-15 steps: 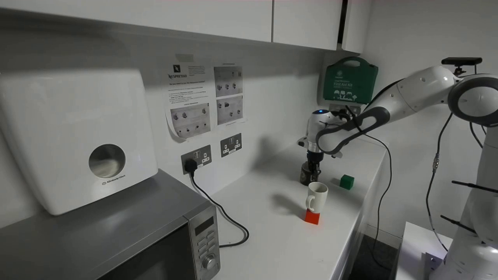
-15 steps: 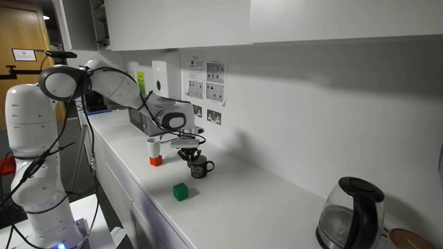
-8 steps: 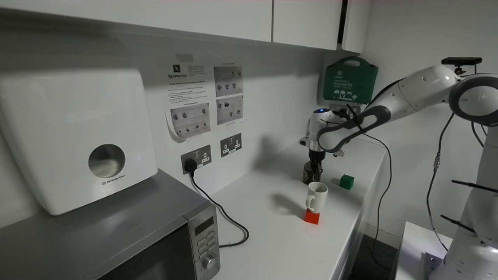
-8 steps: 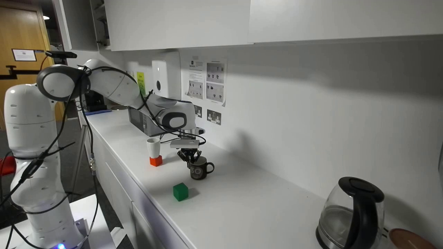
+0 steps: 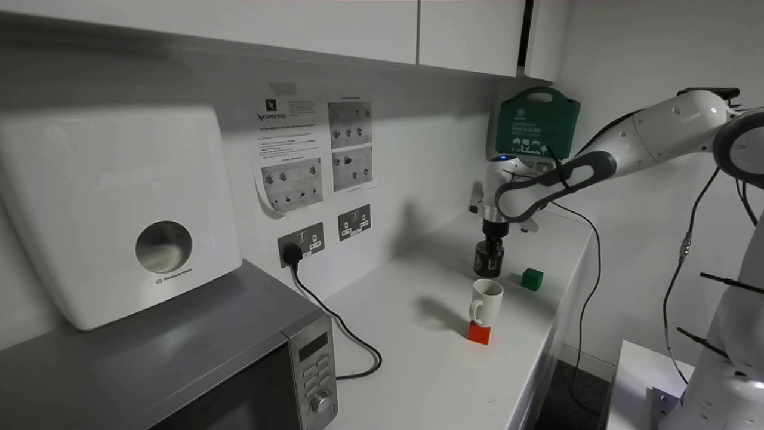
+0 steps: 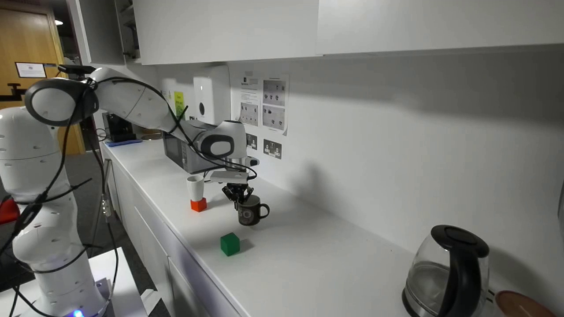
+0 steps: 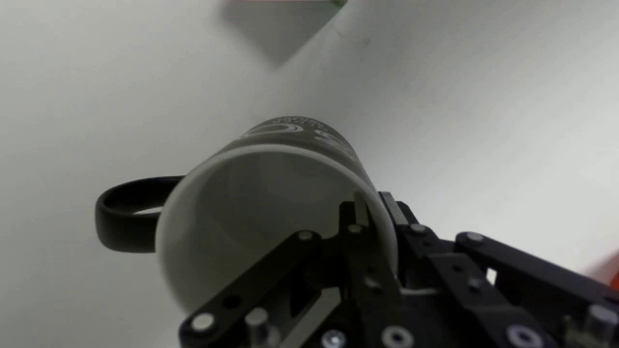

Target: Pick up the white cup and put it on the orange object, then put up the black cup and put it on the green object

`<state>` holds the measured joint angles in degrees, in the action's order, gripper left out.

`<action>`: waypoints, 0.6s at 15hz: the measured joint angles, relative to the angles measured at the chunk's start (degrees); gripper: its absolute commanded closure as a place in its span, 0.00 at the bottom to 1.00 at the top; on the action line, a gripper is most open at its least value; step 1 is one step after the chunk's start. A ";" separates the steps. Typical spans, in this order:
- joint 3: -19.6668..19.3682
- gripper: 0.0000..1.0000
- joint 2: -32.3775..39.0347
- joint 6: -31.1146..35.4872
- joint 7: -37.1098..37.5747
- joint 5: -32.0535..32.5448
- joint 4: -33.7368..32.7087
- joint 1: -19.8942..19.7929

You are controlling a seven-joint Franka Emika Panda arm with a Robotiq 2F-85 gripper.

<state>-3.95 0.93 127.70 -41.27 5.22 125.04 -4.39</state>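
One long white worktop (image 6: 335, 264) runs beneath the robot's hand (image 7: 376, 203), which points downward and pinches the black cup (image 6: 249, 213) by its wall. The black cup is upright, or nearly so, directly under the hand; whether its base touches the worktop cannot be told. It looks like glazed ceramic, dark outside and pale inside: probably fairly weighty for its size, quite rigid, smooth enough to slip and liable to chip if knocked.

The white cup (image 5: 490, 306) stands upright near the hand, on top of the orange block (image 5: 478, 333), so that half of the task looks done. It seems just as hard and breakable, and best not brushed in passing.

The green block (image 5: 532, 279) sits near the hand, toward the worktop's front edge. It is probably light and could skid if the cup comes down off-centre, so a slow, level lowering seems wise.

Among smaller parts, the handle (image 7: 126, 233) sticks out on the side of the black cup away from the hand; its weight may tip the cup that way. Thinnest is the rim (image 7: 271, 148): of the hand's two fingers (image 7: 356, 251), one reaches inside and one lies outside, a sensible hold, though a deeper bite should resist tilting better.
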 measured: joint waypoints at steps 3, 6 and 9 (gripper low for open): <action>-0.83 0.98 -3.63 -2.43 1.41 -0.77 1.52 -0.19; -1.98 0.98 -6.90 -4.29 2.93 -1.52 2.98 -0.21; -3.25 0.98 -9.29 -5.96 5.20 -1.89 4.12 -0.23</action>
<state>-7.20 -8.37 121.74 -36.07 3.33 129.16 -4.63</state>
